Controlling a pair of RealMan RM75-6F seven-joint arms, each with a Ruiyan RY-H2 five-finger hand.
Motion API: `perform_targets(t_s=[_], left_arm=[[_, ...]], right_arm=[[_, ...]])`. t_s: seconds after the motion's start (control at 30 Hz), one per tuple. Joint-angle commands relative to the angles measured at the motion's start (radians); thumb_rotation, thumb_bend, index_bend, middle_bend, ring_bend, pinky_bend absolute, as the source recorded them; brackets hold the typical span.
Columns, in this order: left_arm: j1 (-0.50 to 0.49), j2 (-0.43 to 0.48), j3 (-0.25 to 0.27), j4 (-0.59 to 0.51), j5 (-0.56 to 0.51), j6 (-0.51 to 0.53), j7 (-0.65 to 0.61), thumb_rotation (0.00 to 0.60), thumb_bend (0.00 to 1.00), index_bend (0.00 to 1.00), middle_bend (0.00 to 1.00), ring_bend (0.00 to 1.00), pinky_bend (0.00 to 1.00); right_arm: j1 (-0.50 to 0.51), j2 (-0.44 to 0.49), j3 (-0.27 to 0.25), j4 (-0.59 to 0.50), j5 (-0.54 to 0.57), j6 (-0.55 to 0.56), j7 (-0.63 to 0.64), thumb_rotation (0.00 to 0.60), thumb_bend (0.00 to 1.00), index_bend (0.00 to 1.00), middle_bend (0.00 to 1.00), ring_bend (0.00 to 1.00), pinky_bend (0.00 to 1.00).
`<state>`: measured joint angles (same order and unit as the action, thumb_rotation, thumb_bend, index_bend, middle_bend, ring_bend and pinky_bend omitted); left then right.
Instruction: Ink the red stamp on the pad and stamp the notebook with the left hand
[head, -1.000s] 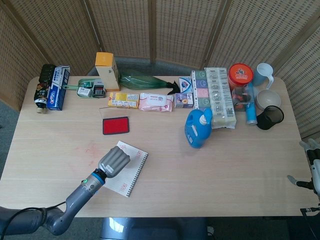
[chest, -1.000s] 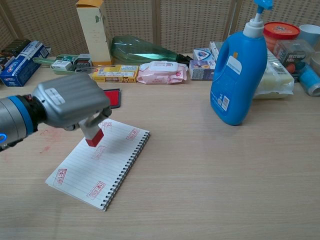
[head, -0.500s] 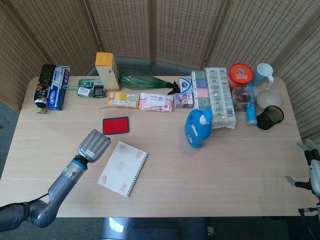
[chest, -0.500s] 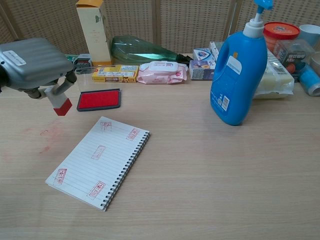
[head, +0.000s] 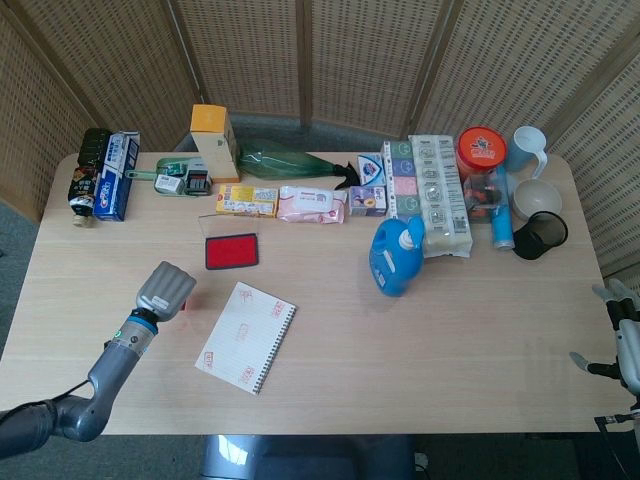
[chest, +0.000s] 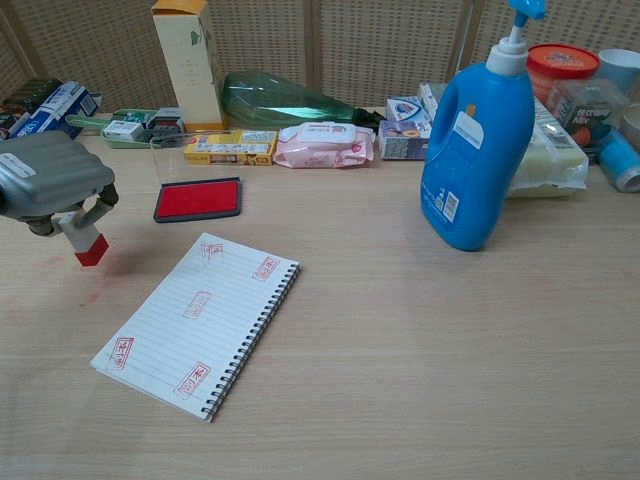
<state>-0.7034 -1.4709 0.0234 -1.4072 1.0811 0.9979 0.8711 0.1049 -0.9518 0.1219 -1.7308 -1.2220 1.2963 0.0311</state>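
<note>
The tabletop (head: 330, 330) carries a notebook (chest: 198, 322) near the front, already printed with several red marks. Beyond it lies the ink pad (chest: 198, 199). Left of both, the left hand (chest: 48, 180) hangs with its fingers gripping the red stamp (chest: 85, 241) just above the wood. It looks like stamping is done; next comes setting down. The right hand (head: 622, 335) idles far right, fingers apart.
</note>
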Motion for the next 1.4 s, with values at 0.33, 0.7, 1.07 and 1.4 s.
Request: perform_targets(t_s=[0.33, 0.7, 1.07, 1.4], left_arm=[[0.003, -0.017, 0.001, 0.01, -0.028, -0.013, 0.02, 0.6, 0.34, 0.65, 1.0, 1.0, 1.0], [-0.012, -0.018, -0.005, -0.034, -0.086, -0.006, 0.099, 0.6, 0.28, 0.56, 1.0, 1.0, 1.0], [-0.019, -0.013, -0.005, -0.062, -0.097, 0.026, 0.134, 0.6, 0.28, 0.55, 1.0, 1.0, 1.0], [0.063, 0.24, -0.032, -0.343, 0.047, 0.185, -0.067, 0.6, 0.27, 0.49, 1.0, 1.0, 1.0]], right_arm=[[0.0, 0.002, -0.001, -0.001, -0.002, 0.0, 0.005, 0.6, 0.0, 0.1, 0.0, 0.0, 0.0], [-0.002, 0.01, -0.001, -0.001, -0.008, 0.0, 0.021, 0.6, 0.0, 0.1, 0.0, 0.0, 0.0], [-0.003, 0.013, -0.002, -0.003, -0.013, 0.001, 0.028, 0.6, 0.0, 0.1, 0.0, 0.0, 0.0], [-0.006, 0.017, -0.007, -0.014, -0.029, 0.009, 0.027, 0.6, 0.0, 0.1, 0.0, 0.0, 0.0]])
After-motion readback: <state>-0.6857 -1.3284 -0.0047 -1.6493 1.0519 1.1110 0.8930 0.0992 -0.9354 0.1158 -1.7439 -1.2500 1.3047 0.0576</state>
